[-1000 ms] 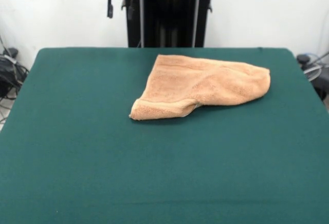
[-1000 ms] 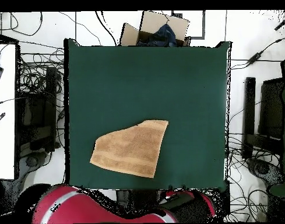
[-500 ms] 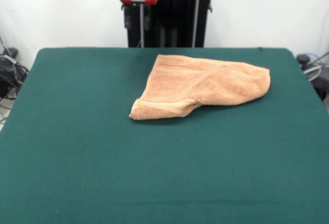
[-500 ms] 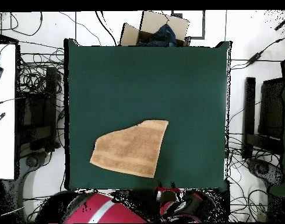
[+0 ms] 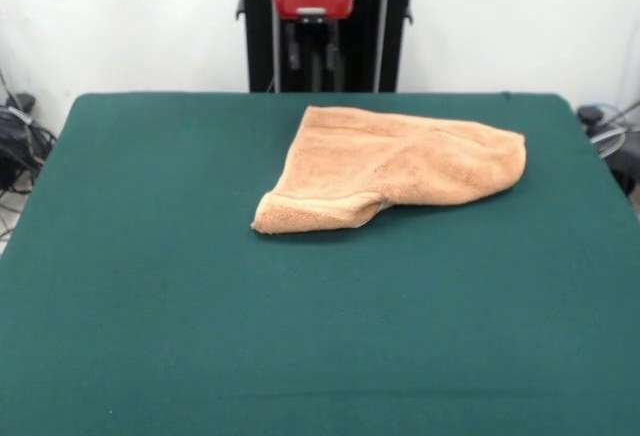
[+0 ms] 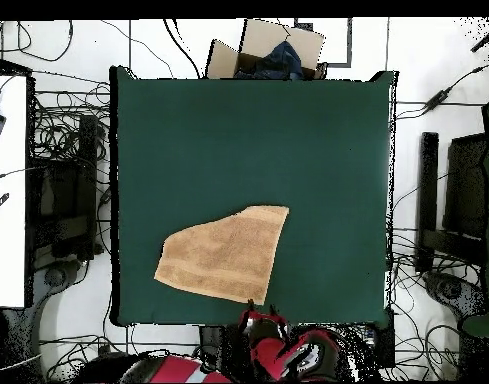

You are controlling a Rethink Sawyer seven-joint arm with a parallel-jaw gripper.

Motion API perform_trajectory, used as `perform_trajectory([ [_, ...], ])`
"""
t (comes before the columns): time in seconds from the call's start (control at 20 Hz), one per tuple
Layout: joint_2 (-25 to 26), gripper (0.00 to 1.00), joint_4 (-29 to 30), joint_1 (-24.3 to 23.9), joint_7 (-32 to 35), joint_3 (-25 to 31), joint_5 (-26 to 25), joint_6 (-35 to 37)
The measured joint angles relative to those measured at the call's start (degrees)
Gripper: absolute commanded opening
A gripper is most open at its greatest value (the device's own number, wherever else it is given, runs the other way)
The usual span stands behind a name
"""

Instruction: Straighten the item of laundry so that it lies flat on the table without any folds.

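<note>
1 small peach-orange terry-cloth towel [image 5: 390, 169] lies on the large rectangular table covered in dark green felt-like fabric [image 5: 200, 306]. In the front view it sits in the far half of the table, a little right of the middle, with bare green fabric all round it. It is not flat: it makes an uneven, roughly 4-sided shape, with a rounded, doubled-over end at the right and a hemmed band running along the near left edge down to a blunt corner. A fold lifts slightly along the near edge and throws a thin shadow on the table beneath it.

In the overhead view the towel [image 6: 226, 256] lies near the bottom edge of the table [image 6: 318, 140], left of the middle, with a pointed corner toward the upper right and the hem stripe running along its lower left part.

Behind the far table edge in the front view, the red and black gripper [image 5: 313, 54] hangs above and beyond the towel's far left corner, clear of the cloth. Overhead, the gripper [image 6: 260, 328] shows at the bottom table edge, just below the towel's lower right corner. Its fingers hold nothing; how far apart they stand I cannot tell.

A brown cardboard box [image 6: 266, 50] sits on the floor beyond the table's top edge in the overhead view.
</note>
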Motion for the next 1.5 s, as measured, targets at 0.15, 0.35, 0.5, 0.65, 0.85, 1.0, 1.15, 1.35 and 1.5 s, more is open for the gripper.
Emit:
perform_trajectory([
  [0.15, -0.85, 1.0, 1.75, 0.78, 0.0, 0.46, 2.78, 0.31],
  [0.35, -1.33, 1.0, 3.64, 3.1, 0.0, 0.48, 6.44, 0.32],
  [0.5, -1.74, 1.0, 4.83, 3.87, 0.0, 0.5, 7.75, 0.32],
  [0.65, -2.39, 1.0, 6.01, 3.92, 0.0, 0.53, 8.12, 0.33],
  [0.85, -2.83, 1.0, 6.93, 3.95, 0.0, 0.53, 8.12, 0.32],
  [1.0, -2.57, 1.0, 7.07, 3.94, 0.0, 0.52, 8.12, 0.32],
  [1.15, -2.51, 1.0, 7.07, 3.94, 0.0, 0.52, 8.12, 0.21],
  [1.35, -2.08, 1.0, 7.06, 3.93, 0.0, 0.52, 8.13, -0.39],
  [1.5, -1.64, 1.0, 7.06, 3.84, 0.0, 0.52, 8.13, -0.88],
])
